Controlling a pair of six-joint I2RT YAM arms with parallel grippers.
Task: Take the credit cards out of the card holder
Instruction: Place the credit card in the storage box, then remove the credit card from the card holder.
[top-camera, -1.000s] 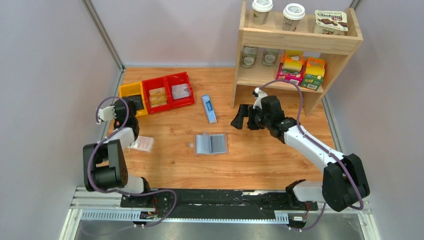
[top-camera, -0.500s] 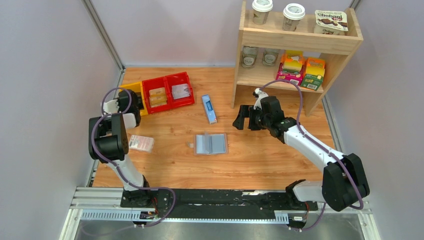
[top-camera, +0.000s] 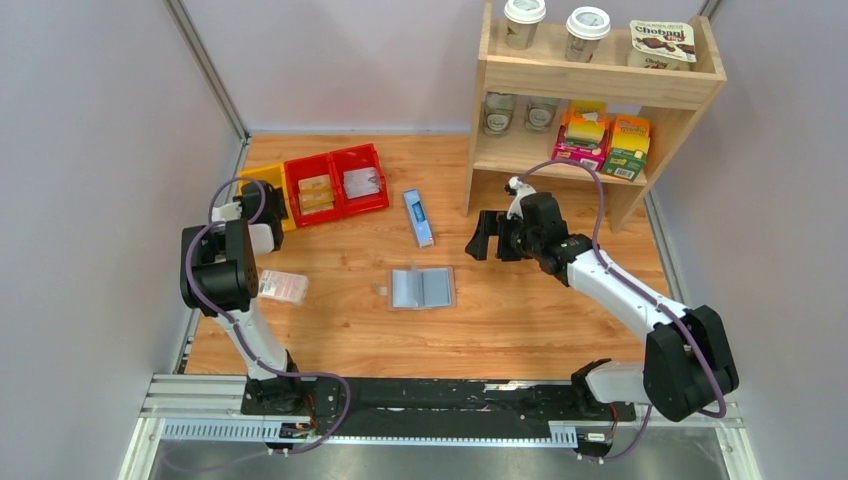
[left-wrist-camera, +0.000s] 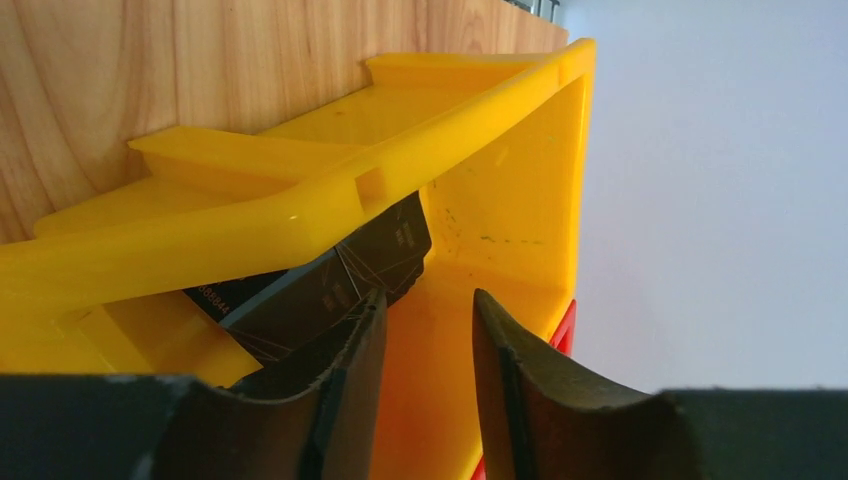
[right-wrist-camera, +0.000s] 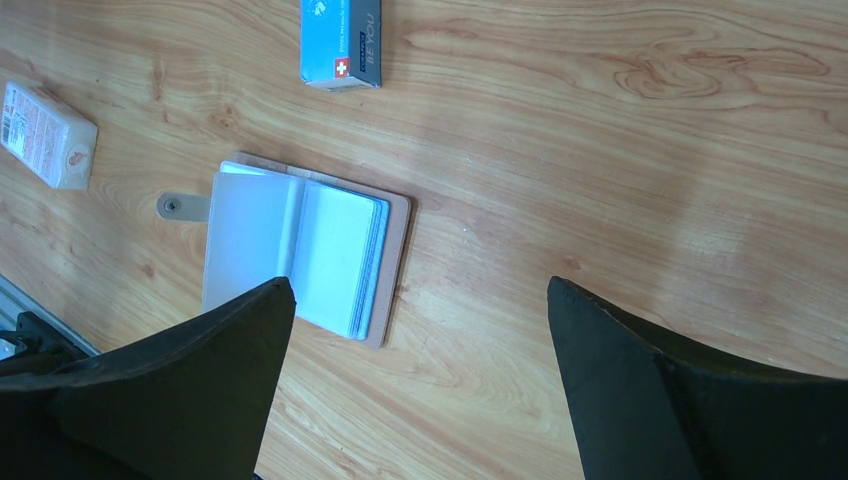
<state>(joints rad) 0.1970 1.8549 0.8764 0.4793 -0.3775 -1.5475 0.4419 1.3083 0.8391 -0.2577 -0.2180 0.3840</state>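
My left fingers (left-wrist-camera: 335, 395), shut a second ago, now stand parted at the yellow bin (left-wrist-camera: 300, 215) holding the dark credit cards (left-wrist-camera: 330, 275), while my right fingers (right-wrist-camera: 190, 380) stay wide open and empty near the opened card holder (right-wrist-camera: 300, 250) on the tabletop (top-camera: 340, 330), by the blue box (right-wrist-camera: 342, 28) marked "BEYOU".

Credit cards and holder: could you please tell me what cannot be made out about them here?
Left wrist view: cards in the yellow bin, partly hidden by its rim and a left finger; count unclear.
Top view: the left arm covers most of that bin.
Right wrist view: holder open, one corner behind a right finger; whether the slots under the top ones hold cards cannot be seen.
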